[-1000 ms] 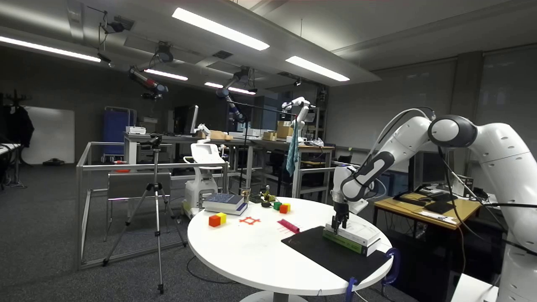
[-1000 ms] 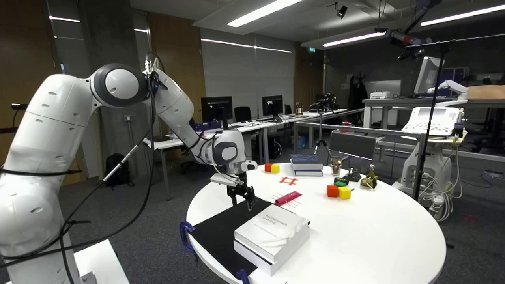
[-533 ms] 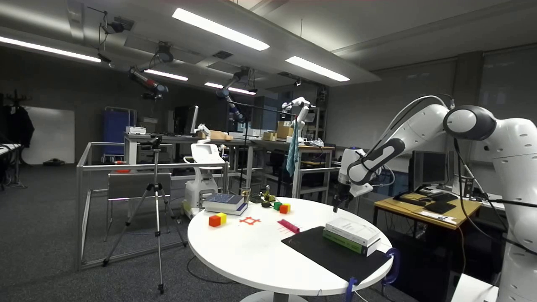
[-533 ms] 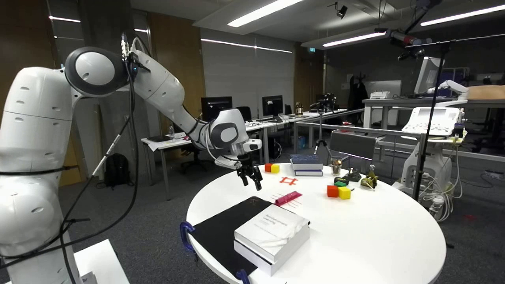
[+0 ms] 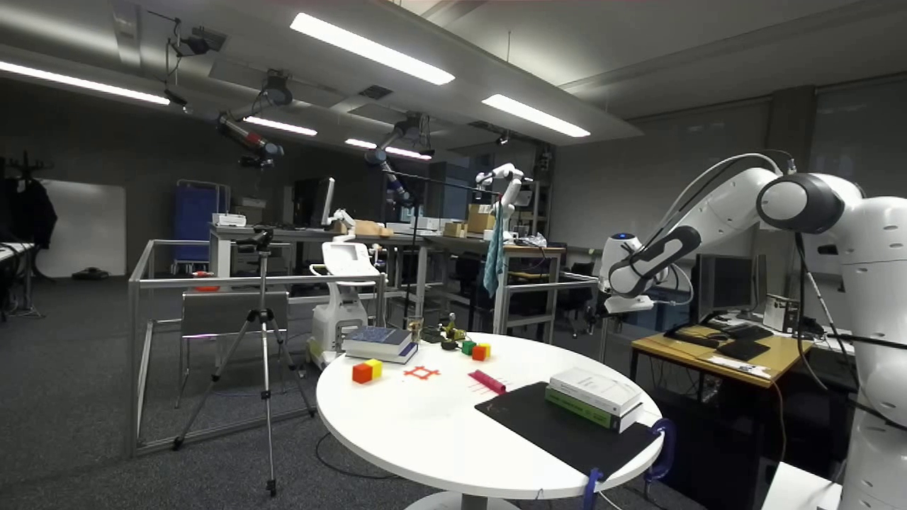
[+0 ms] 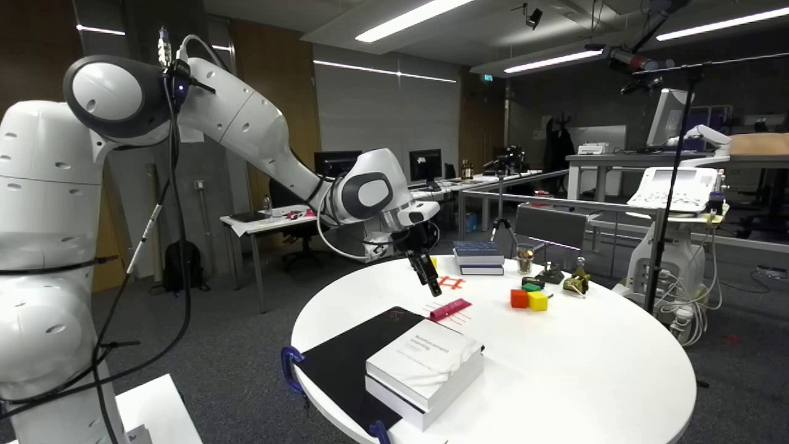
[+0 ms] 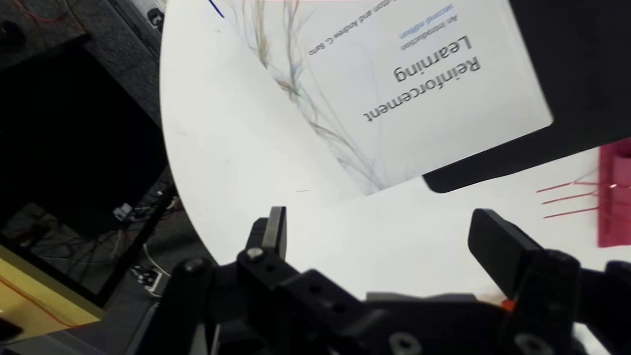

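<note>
My gripper (image 7: pixel 379 231) is open and empty, with its fingers (image 7: pixel 498 246) wide apart. It hangs high above the table, and shows in both exterior views (image 5: pixel 591 322) (image 6: pixel 435 288). A white book titled Reinforcement Learning (image 7: pixel 424 84) lies below and ahead of it in the wrist view. In an exterior view this white book (image 5: pixel 595 389) lies on a green-spined book (image 5: pixel 577 409). The stack rests partly on a black mat (image 6: pixel 351 357). A pink rolled piece (image 6: pixel 450 309) lies beside the mat, and its edge shows in the wrist view (image 7: pixel 613 207).
The round white table (image 6: pixel 555 382) carries red and yellow cubes (image 6: pixel 519 299), a blue book stack (image 6: pixel 479 256), an orange grid shape (image 5: pixel 421 372), a glass (image 6: pixel 524 259) and small dark and gold objects (image 6: pixel 577 282). Blue clamps (image 5: pixel 663 448) hold the mat at the edge.
The gripper has risen from beside the book stack, moved away from it and turned with a tilt. The books and the other objects have stayed in place.
</note>
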Robot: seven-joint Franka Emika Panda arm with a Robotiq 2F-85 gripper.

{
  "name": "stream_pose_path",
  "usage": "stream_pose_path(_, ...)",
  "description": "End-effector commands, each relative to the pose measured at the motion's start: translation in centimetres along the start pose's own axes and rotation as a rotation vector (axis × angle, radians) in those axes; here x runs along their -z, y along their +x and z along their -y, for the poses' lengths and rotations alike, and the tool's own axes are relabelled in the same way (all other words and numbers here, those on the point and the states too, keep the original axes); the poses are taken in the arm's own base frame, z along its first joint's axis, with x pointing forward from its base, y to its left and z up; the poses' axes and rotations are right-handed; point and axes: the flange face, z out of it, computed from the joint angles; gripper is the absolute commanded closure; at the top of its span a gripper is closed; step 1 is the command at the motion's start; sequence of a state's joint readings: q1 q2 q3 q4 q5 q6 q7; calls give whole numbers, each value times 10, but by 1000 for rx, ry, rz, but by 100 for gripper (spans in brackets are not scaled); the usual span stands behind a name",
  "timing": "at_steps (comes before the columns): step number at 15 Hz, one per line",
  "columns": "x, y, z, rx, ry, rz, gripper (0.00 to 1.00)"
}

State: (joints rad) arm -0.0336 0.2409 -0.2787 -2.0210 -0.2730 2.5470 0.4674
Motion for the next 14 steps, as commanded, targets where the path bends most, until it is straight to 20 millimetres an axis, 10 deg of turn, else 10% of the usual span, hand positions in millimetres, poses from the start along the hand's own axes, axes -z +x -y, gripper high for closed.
stream_pose_path(1,-11,23,-36,-187,-75,-8,0)
stream_pose_path(14,-97,64,-115,-741,17,211,0)
